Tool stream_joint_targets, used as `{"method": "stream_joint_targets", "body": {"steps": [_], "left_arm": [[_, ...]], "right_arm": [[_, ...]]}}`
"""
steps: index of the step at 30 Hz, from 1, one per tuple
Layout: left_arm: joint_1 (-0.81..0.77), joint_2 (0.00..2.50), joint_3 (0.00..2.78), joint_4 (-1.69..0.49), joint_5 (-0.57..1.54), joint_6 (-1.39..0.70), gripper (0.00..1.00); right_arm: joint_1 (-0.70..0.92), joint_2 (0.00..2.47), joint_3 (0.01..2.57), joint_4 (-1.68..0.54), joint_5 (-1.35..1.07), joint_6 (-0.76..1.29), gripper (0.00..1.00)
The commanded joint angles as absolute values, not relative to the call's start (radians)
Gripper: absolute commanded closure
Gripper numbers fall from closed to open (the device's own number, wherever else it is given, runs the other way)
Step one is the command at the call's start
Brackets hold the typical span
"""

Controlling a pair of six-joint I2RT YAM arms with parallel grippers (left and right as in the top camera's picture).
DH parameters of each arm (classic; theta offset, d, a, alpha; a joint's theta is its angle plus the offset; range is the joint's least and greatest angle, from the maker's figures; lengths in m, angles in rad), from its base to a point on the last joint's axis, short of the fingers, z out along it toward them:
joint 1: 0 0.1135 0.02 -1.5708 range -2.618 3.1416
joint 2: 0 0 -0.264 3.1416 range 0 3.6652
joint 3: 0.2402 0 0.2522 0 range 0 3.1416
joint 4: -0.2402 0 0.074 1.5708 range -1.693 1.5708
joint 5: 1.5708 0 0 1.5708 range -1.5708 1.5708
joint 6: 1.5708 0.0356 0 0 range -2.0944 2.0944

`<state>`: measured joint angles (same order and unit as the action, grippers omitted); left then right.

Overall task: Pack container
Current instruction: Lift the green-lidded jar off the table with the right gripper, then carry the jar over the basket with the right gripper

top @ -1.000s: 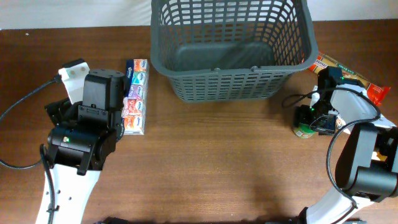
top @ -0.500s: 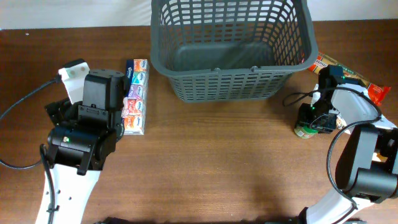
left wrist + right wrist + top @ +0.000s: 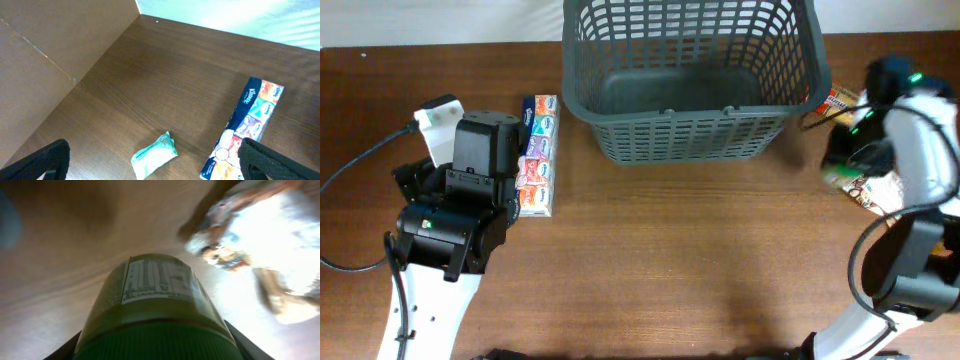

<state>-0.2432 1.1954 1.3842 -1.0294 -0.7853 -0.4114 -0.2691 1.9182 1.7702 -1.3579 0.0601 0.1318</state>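
Container (image 3: 690, 108), the dark grey lattice basket, sits on the table (image 3: 720, 260) ahead and to the right of the left jaws, just left of the right ones. Right gripper (image 3: 150, 342) is clamped part-open round a green-lidded jar (image 3: 155, 295). Left gripper (image 3: 152, 145) gapes wide, holding nothing; a tissue multipack (image 3: 250, 125) lies beyond its right finger, a small teal packet (image 3: 155, 156) below the gap
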Motion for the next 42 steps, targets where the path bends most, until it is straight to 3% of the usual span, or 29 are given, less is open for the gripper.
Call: {"method": "stream_joint_targets", "body": {"steps": [1,10,16,26,35,42], "left_arm": [[-0.237,1.199,1.398,-1.031,-0.789,-0.421,0.0],[-0.237,1.199,1.398,-1.031,-0.789,-0.421,0.0],[-0.237,1.199,1.398,-1.031,-0.789,-0.421,0.0],[-0.237,1.199,1.398,-1.031,-0.789,-0.421,0.0],[-0.237,1.199,1.398,-1.031,-0.789,-0.421,0.0],[-0.237,1.199,1.398,-1.031,-0.789,-0.421,0.0]], "right_arm": [[-0.334,1.906,1.935,-1.423,0.107,0.167,0.96],[-0.506,1.898,2.361,-1.69,0.037,0.226,0.96],[-0.489,1.843,2.551,-1.698,-0.09,0.22,0.96],[-0.307,1.834,2.851,-1.53,-0.498,0.291,0.96],[-0.026,1.856,2.839,-1.25,-0.465,0.323,0.96],[0.125,1.962,2.83,-1.205,-0.329,0.292,0.96]]}}
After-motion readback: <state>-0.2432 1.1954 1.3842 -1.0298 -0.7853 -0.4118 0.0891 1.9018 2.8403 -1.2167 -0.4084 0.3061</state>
